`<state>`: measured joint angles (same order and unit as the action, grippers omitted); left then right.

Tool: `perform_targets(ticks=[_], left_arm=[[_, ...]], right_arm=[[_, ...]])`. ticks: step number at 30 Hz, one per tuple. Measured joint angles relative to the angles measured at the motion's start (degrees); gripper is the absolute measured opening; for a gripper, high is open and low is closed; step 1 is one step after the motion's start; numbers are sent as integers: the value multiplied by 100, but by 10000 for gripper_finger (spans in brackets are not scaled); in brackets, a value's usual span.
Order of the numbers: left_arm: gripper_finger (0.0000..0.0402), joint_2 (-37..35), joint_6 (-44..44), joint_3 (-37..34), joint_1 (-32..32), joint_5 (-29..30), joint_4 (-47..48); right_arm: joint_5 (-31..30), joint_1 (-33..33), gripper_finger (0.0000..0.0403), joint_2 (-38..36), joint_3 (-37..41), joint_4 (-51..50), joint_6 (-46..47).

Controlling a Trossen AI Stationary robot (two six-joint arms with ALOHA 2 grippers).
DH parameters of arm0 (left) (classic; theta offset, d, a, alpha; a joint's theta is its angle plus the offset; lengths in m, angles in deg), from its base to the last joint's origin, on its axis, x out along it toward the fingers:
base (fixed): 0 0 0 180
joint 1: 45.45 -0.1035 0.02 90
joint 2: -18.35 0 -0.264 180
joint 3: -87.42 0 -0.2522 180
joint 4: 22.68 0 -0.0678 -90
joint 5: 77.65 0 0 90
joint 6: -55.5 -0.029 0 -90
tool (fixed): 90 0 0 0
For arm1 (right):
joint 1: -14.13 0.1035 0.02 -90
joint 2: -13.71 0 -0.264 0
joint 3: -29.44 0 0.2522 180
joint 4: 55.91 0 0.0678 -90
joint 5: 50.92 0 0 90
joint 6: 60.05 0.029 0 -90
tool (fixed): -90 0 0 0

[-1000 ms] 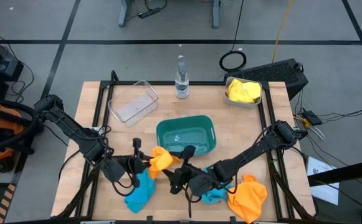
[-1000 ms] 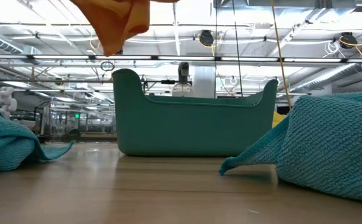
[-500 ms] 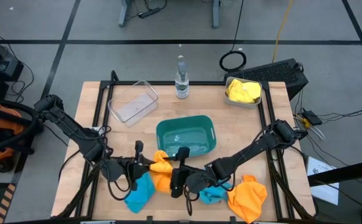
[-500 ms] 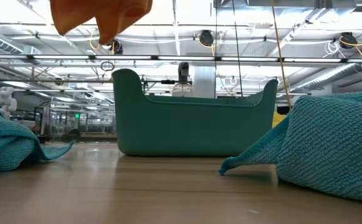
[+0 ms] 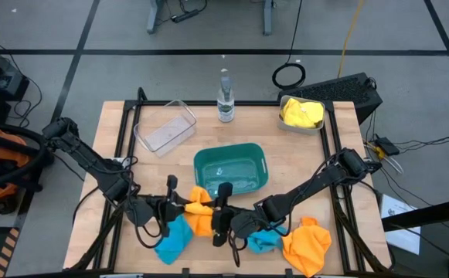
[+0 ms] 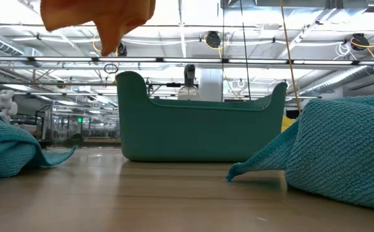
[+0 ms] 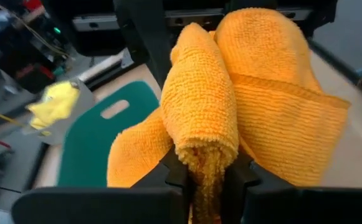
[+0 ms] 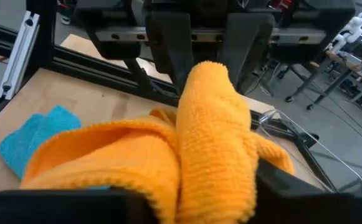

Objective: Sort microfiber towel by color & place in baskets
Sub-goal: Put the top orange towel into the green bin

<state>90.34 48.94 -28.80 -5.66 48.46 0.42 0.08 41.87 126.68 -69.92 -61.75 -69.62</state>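
while both grippers face each other just beside the teal basket point(image 5: 230, 168), the left gripper point(image 7: 207, 174) clamps the orange towel point(image 5: 199, 210); the right gripper closes on it too, seemingly a handover.

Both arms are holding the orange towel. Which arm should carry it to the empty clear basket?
Probably the left. The left gripper and right gripper both pinch the orange towel, but the clear basket sits on the left arm's side of the table.
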Motion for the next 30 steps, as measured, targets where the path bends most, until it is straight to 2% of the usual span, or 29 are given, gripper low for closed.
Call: perform_targets(ticks=[4, 7, 12, 18, 24, 30], left_arm=[[84, 0, 580, 0, -1, -146, -2], [129, 0, 889, 0, 41, -183, 27], [220, 0, 926, 0, 228, -179, 26], [300, 0, 1078, 0, 483, 111, -20], [322, 331, 796, 0, 539, 1081, -386], [322, 832, -37, -2, 513, 1583, -1212]], right_arm=[[36, -2, 52, 1, 0, -23, -8], [36, -2, 14, 0, 0, -80, -12], [41, 1, 30, -119, 0, -388, 126], [-3, 0, 15, -427, 0, -984, 593], [-26, -49, 22, -450, 0, -957, 664], [36, -181, 23, -450, 0, -990, 740]])
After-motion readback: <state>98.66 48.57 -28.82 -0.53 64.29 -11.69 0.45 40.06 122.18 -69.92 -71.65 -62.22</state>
